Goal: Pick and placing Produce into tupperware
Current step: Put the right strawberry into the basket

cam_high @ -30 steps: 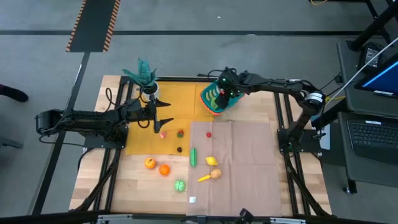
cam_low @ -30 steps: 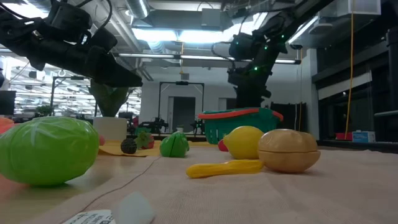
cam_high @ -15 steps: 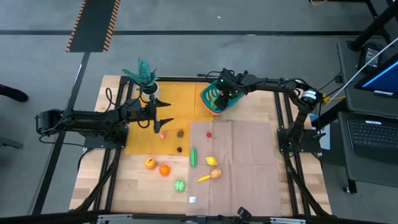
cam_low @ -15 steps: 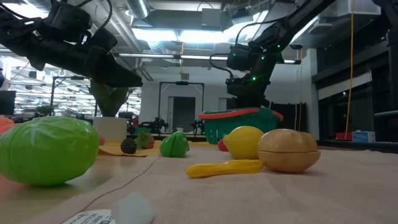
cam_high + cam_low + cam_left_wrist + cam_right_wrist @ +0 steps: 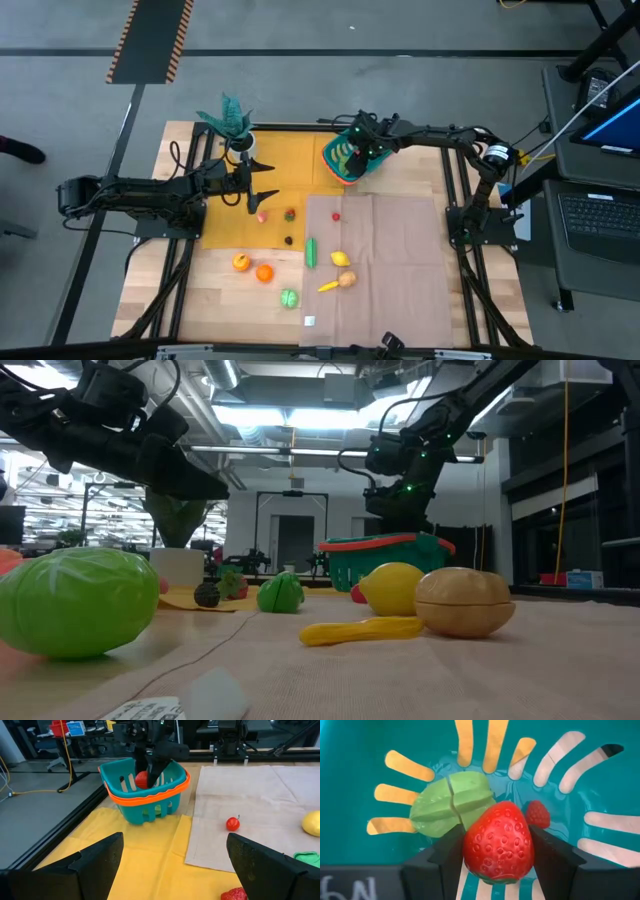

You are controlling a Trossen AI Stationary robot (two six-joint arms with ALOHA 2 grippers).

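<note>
Over on the left, the left gripper (image 5: pixel 262 182) hangs spread wide with nothing in it, above the yellow mat (image 5: pixel 225 225) toward the table's (image 5: pixel 200 290) back edge, just beside the potted plant (image 5: pixel 233 122); a small red piece (image 5: pixel 262 215) lies just under its tips. Moving across, loose produce dots the table: two oranges (image 5: pixel 253 267) and a green round one (image 5: pixel 289 297) toward the front edge, a green pod (image 5: pixel 311 251), a lemon (image 5: pixel 340 258) and a tan piece (image 5: pixel 347 279) on the beige cloth (image 5: pixel 400 270). On to the right, and here's the action: the right gripper (image 5: pixel 498 851) is inside the tupperware (image 5: pixel 342 157) at the back edge, jaws about halfway closed, pinching a strawberry (image 5: pixel 499 843) above the slotted floor. Below it sit a green star-shaped piece (image 5: pixel 451 803) and a small raspberry (image 5: pixel 536 813). The container sits flat on the table, but a low release or a finger catching the orange rim (image 5: pixel 145 796) on the way out could drag it or spill what's inside. Let go too high, and the strawberry may bounce off the green piece.
</note>
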